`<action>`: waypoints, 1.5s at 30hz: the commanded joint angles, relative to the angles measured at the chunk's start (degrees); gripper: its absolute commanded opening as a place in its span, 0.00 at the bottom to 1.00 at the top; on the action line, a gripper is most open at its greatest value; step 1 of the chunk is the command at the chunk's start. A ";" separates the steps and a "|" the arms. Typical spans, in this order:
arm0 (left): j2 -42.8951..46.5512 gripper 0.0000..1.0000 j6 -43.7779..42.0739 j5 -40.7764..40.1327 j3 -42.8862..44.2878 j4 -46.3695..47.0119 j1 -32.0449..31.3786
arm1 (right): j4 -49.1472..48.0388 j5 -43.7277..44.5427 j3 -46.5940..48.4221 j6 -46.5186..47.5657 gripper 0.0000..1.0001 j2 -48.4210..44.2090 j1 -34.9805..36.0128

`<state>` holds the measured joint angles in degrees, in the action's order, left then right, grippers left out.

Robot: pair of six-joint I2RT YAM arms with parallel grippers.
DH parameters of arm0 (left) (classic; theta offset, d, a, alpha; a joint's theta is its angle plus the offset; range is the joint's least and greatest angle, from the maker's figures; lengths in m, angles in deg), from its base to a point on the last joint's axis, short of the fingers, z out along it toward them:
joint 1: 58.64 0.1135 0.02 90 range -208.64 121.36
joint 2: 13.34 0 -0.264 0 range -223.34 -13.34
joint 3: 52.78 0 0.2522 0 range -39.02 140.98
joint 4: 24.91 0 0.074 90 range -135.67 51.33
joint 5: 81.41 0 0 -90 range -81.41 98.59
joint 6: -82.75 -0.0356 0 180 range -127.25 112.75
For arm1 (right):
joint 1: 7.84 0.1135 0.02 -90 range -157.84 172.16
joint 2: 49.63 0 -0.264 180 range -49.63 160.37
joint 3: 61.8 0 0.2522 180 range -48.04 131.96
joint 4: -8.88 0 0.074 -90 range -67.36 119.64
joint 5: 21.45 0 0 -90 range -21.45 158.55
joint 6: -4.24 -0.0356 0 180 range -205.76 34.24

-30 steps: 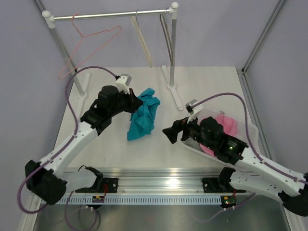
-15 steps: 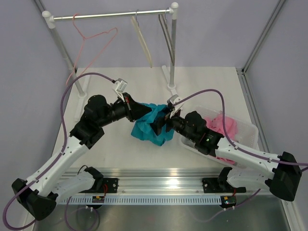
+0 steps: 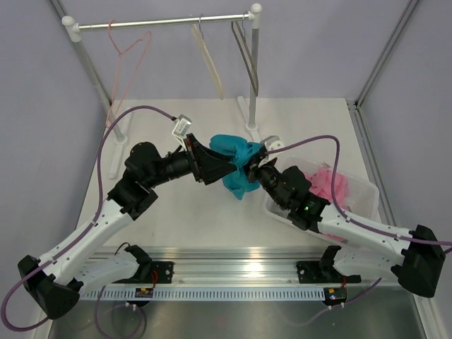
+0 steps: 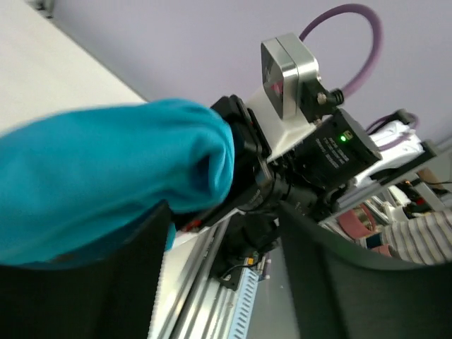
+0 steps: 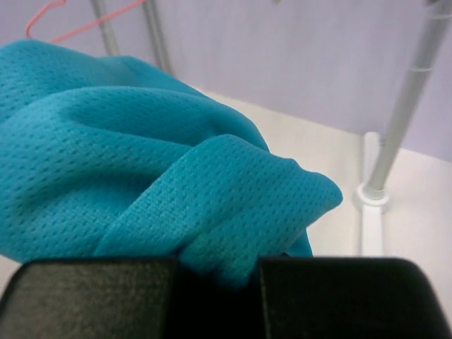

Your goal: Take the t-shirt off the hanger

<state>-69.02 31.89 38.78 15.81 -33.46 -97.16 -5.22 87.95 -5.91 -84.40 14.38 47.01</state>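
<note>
The teal t-shirt (image 3: 236, 157) is a crumpled bundle held up off the table between my two grippers, clear of any hanger. My right gripper (image 3: 253, 171) is shut on a fold of the t-shirt (image 5: 141, 155), and the cloth runs down between its two black fingers (image 5: 92, 296). My left gripper (image 3: 220, 167) stands open right beside the bundle. In the left wrist view the t-shirt (image 4: 106, 176) lies against the left finger only. The pink hanger (image 3: 129, 56) hangs bare from the rail at the back left.
A rail (image 3: 166, 21) on two posts spans the back. It also carries a cream hanger (image 3: 210, 63) and a grey hanger (image 3: 247, 60). A clear bin (image 3: 360, 185) holding a pink garment (image 3: 328, 185) stands at the right under my right arm.
My right gripper has closed on the t-shirt and my left gripper has opened and let it go. The bundle has risen and shifted right. The pink hanger has swung.
</note>
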 commanded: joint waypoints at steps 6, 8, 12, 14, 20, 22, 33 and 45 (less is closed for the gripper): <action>-3.29 0.99 1.04 8.91 3.88 9.29 -0.41 | 7.44 22.33 5.68 6.36 0.00 -14.60 -0.45; -3.47 0.99 0.51 8.65 4.67 8.33 -0.41 | 11.92 24.01 9.27 7.77 0.00 -18.21 -0.80; -2.60 0.99 -4.93 4.62 7.75 -0.78 -0.41 | 32.29 29.37 21.55 5.51 0.00 -21.46 -0.80; -0.32 0.99 -8.87 1.90 5.74 -2.39 -0.41 | 45.22 34.29 24.92 0.68 0.00 -22.08 -0.80; 3.38 0.99 -15.32 -13.14 -5.42 -7.93 -0.41 | 60.53 38.26 16.52 -20.33 0.00 -26.74 -0.88; 4.78 0.99 -14.88 -12.27 -9.71 -6.54 -0.41 | 59.33 37.82 12.99 -23.59 0.00 -26.48 -0.89; 11.03 0.99 -12.33 -16.92 -21.94 -0.12 -0.50 | 52.55 21.03 -4.76 -47.46 0.00 -9.81 -16.09; 12.88 0.99 -12.85 -20.70 -23.89 -1.08 -0.50 | 50.00 23.31 -16.29 -70.53 0.01 -6.17 -16.09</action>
<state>-57.59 19.58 20.49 -7.99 -37.29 -97.38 42.25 109.69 -20.84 -146.58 9.00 31.21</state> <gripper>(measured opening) 0.987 0.088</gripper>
